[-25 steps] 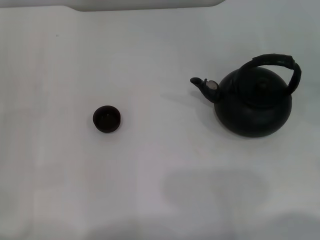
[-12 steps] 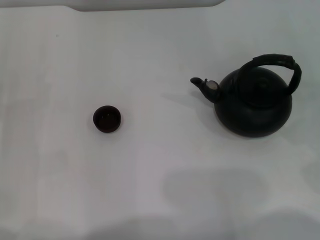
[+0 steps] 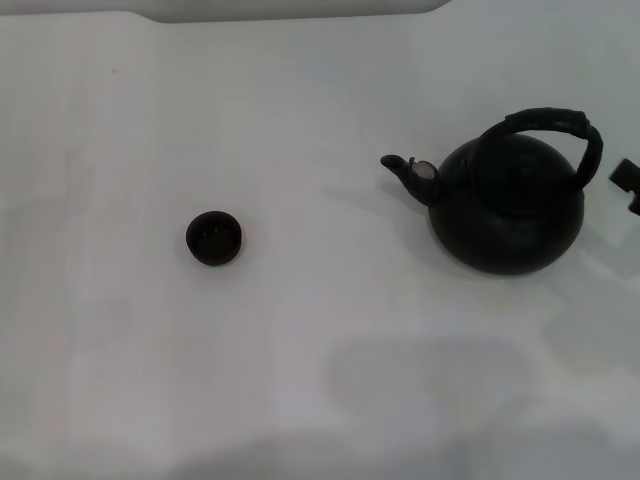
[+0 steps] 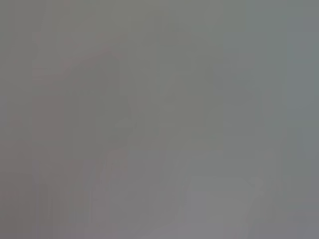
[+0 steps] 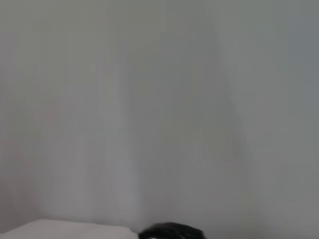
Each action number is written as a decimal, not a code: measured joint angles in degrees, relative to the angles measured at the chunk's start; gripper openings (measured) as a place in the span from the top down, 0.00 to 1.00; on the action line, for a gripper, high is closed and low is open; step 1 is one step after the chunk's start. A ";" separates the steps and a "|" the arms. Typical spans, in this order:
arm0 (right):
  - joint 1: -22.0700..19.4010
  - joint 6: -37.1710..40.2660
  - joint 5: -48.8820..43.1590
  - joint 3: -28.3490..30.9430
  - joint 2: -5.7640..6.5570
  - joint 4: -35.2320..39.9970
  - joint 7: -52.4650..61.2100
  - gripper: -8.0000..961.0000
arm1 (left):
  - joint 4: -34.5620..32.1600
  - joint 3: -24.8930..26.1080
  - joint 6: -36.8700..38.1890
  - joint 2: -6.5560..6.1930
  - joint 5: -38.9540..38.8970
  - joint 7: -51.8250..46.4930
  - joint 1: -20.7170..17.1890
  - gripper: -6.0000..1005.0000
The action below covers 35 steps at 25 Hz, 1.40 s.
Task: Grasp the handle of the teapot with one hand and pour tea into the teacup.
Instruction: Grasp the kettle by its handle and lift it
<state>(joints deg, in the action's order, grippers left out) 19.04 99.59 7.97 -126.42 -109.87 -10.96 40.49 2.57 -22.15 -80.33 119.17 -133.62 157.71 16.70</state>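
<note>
The black teapot stands upright on the white table at the right, its short spout with a silvery cap pointing left. Its thick black arched handle loops over the top. The tiny dark teacup stands alone at the left centre, well apart from the teapot. A small black tip of my right gripper shows at the right edge of the head view, just right of the handle and apart from it. A black shape shows in the right wrist view. My left gripper is out of view.
The white table stretches around both objects, with faint shadows near the front. A pale raised edge runs along the back. The left wrist view shows only a plain grey surface.
My right gripper's tip has come into the head view at the right edge, beside the teapot. The teapot and teacup have not moved.
</note>
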 joint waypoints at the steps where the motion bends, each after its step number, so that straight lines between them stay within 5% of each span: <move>1: 0.26 -0.01 0.01 -0.01 -0.27 -0.08 -0.43 0.11 | -0.01 0.00 0.00 0.00 0.02 0.00 0.00 0.11; 14: 4.61 -5.32 0.07 -1.45 -3.21 -0.04 -5.01 0.11 | -0.02 -0.25 -0.04 0.00 0.29 -0.11 -0.25 0.11; 26: 8.03 -10.33 0.72 -0.98 -4.10 0.56 -6.98 0.12 | 0.38 -0.02 -0.51 0.09 0.30 -0.13 -0.80 0.11; 33: 8.12 -10.58 1.67 -0.93 -3.59 0.59 -7.01 0.12 | 0.42 0.00 -0.53 0.10 0.04 -0.12 -0.79 0.11; 35: 7.97 -10.31 2.00 -0.93 -3.34 0.47 -7.01 0.20 | 0.39 0.00 -0.49 0.08 0.02 -0.13 -0.79 0.11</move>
<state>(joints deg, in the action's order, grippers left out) 27.01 89.28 9.98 -127.35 -113.21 -10.49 33.48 2.96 -22.14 -80.82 119.25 -133.61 157.58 15.91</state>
